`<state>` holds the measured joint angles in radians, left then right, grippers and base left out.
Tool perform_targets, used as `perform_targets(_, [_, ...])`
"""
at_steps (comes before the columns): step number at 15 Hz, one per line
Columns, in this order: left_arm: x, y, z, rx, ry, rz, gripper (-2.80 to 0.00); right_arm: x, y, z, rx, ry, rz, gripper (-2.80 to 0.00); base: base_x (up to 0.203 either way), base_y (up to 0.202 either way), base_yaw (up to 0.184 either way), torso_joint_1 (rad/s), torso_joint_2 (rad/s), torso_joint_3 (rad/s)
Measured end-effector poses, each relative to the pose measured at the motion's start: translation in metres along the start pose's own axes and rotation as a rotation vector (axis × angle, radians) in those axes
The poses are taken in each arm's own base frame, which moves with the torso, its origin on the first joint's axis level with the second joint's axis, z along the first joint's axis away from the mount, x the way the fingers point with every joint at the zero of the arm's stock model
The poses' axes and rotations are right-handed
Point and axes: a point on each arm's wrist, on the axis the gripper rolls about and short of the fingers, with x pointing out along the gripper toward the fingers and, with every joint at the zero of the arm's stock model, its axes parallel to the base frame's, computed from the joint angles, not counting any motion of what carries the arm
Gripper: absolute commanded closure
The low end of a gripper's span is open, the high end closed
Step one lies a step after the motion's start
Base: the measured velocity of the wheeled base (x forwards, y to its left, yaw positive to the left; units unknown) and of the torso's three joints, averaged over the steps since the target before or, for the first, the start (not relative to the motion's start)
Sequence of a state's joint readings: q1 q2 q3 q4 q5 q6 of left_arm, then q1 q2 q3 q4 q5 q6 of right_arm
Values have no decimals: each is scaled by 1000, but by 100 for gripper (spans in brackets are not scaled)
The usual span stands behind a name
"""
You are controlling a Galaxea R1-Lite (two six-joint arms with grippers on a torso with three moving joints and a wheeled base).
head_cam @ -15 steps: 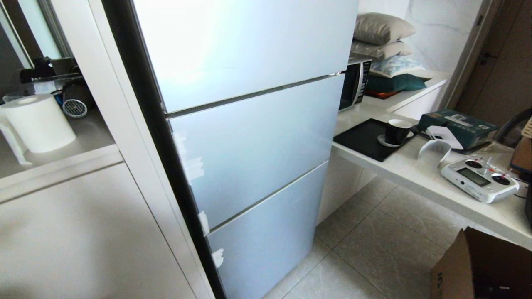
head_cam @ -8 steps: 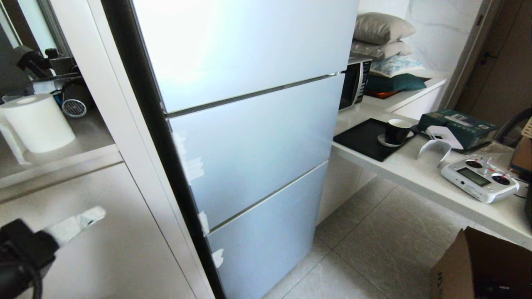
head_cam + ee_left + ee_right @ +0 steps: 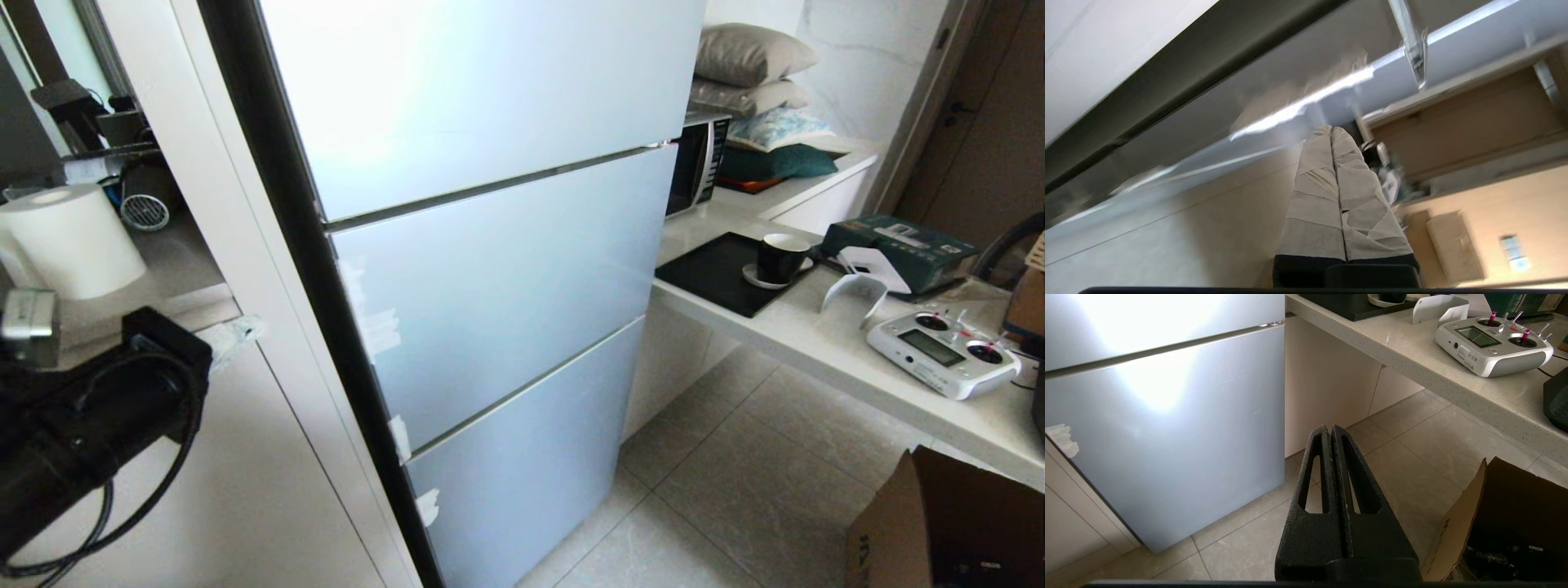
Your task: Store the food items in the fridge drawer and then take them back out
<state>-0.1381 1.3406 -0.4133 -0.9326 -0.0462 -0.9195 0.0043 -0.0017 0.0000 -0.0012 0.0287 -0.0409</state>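
My left gripper, its taped fingers pressed together and empty, is raised beside the white cabinet. My right gripper, also closed and empty, hangs over the floor tiles. All 3 frosted fridge doors are shut, hiding the drawer and food. On the far counter, the remote controller's label is too small to read.

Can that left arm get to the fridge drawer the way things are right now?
Probably not yet. The fridge doors are all closed, so no drawer shows. The left pincer sits shut beside the fridge, in front of the white cabinet; a door would have to be opened first.
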Motion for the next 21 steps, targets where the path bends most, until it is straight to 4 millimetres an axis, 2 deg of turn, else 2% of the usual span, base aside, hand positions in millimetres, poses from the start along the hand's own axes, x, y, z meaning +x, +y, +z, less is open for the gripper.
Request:
perform_targets(3, [29,-2,-2,-12,2,-18,0,0,0,0,0,0,0,0,0,0,0,0,0,0])
perform_targets(7, [51,-8,-7,62,-46,21,0,0,0,0,0,0,0,0,0,0,0,0,0,0])
perform_targets(14, [64,-6,-14,77,-70,63,0,0,0,0,0,0,0,0,0,0,0,0,0,0])
perform_targets(21, [90,-6,-13,76,-83,63,0,0,0,0,0,0,0,0,0,0,0,0,0,0])
